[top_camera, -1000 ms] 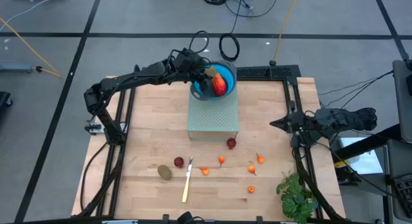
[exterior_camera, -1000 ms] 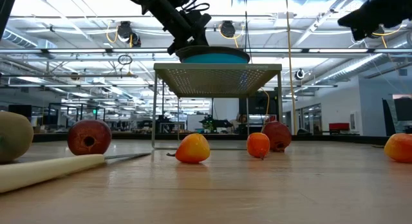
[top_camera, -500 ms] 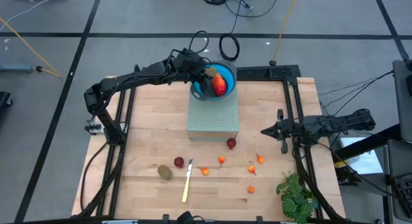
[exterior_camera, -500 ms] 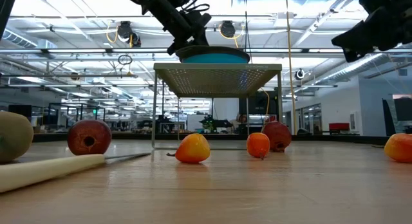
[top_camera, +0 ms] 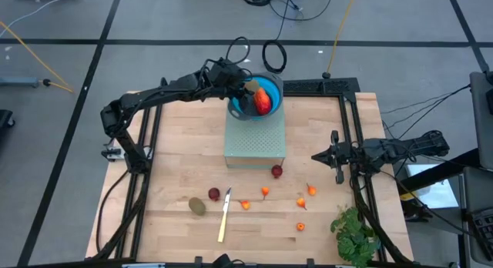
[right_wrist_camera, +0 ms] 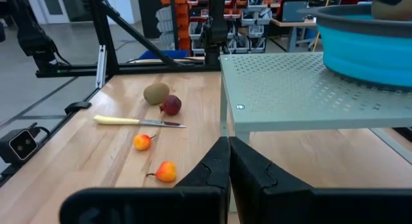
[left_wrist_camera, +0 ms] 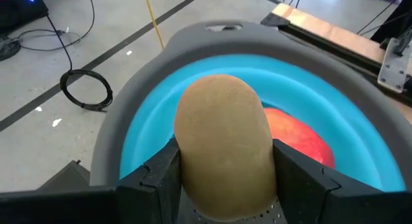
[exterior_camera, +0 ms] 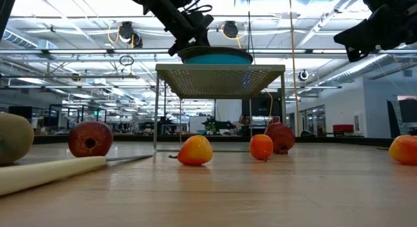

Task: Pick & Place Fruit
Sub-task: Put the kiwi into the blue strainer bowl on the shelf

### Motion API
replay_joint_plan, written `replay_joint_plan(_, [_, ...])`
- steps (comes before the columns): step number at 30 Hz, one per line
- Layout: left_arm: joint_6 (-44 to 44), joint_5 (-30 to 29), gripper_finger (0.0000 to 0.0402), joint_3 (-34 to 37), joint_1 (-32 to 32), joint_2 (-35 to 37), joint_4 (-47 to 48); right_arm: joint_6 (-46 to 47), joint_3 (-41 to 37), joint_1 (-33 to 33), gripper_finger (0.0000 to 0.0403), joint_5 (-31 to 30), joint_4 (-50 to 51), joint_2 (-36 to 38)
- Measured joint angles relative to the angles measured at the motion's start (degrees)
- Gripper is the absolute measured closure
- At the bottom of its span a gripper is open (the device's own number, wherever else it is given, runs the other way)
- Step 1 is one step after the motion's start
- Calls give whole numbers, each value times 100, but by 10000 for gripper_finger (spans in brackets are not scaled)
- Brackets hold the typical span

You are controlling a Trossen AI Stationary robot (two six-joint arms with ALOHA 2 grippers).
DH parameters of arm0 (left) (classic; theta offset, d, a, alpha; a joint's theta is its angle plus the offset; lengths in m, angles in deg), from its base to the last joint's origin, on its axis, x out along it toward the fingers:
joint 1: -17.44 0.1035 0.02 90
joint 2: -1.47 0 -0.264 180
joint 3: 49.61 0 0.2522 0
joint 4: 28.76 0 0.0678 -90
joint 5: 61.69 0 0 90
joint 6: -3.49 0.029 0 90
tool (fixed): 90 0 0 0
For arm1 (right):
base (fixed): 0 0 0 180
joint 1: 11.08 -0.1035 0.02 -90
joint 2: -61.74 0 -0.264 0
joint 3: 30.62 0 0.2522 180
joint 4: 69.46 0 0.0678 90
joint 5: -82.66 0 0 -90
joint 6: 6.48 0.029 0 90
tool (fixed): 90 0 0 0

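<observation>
My left jaws (left_wrist_camera: 225, 185) pinch an olive-brown oval kiwi (left_wrist_camera: 224, 147) just above the grey-rimmed blue bowl (top_camera: 240, 106), where the red-orange oblong fruit (top_camera: 263, 100) already lies, on the perforated grey stand (top_camera: 255, 143) at the desk's (top_camera: 177, 160) 12 o'clock edge. My right jaws (top_camera: 317, 156) hang pressed together at 3 o'clock, apart from the stand. Toward 6 o'clock lie a second kiwi (top_camera: 198, 206), dark red balls (top_camera: 214, 194), small orange bits (top_camera: 265, 192) and a pale-handled knife (top_camera: 223, 219), with bare wood around them.
</observation>
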Motion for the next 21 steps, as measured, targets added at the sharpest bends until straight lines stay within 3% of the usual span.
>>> replay_joint_plan(21, [530, -325, 211, 0, -171, -35, 197, -2, 0, 0, 403, -5, 0, 0])
